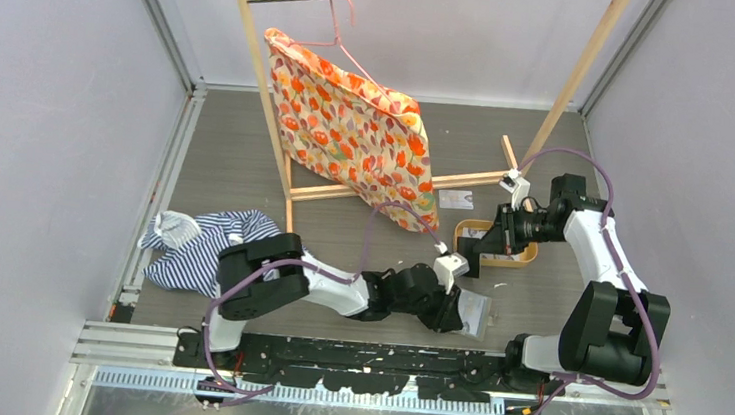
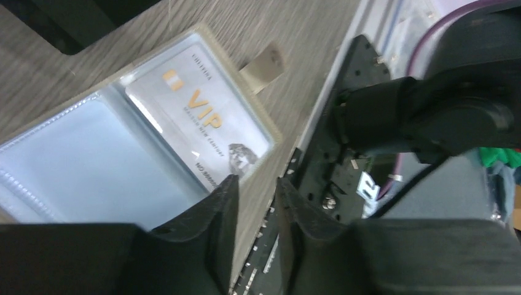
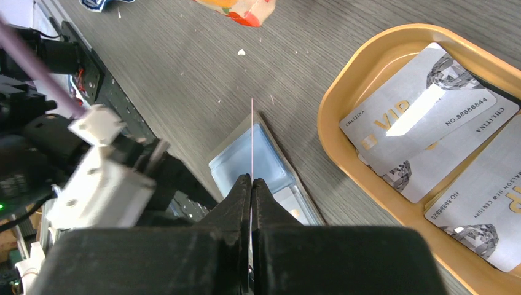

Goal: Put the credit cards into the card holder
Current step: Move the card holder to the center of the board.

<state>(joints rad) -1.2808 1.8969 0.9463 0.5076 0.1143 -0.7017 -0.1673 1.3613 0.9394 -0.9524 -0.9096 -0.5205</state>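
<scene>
Over card holder (image 2: 92, 160), lying unfolded at table (image 1: 237, 156) near edge: hovering left gripper (image 2: 255, 184), jaws slightly parted, gripping nothing. Seeing one VIP card (image 2: 196, 123) sitting in its sleeve. Pinching thin card (image 3: 252, 135) edge-on in closed right gripper (image 3: 252, 181), beside tray (image 3: 335, 98) holding remaining cards (image 3: 418, 104).

I see the holder (image 2: 92, 160) open & flat on the table nr its front edge: taupe rim, clear bluish sleeves facing up, snap tab (image 2: 263, 66) sticking out to one side, w/ one pale silver "VIP" card (image 2: 203, 123) sitting in the sleeve next to that tab. At least 3 more silver-white VIP cards (image 3: 418, 110) lie face up, overlapping & skewed, in the tan tray (image 3: 335, 98) near the holder. I also get a thin straight edge (image 3: 252, 135) poking out of the right gripper (image 3: 250, 179) above the holder, poss. a card seen edge-on, can't tell.
</scene>
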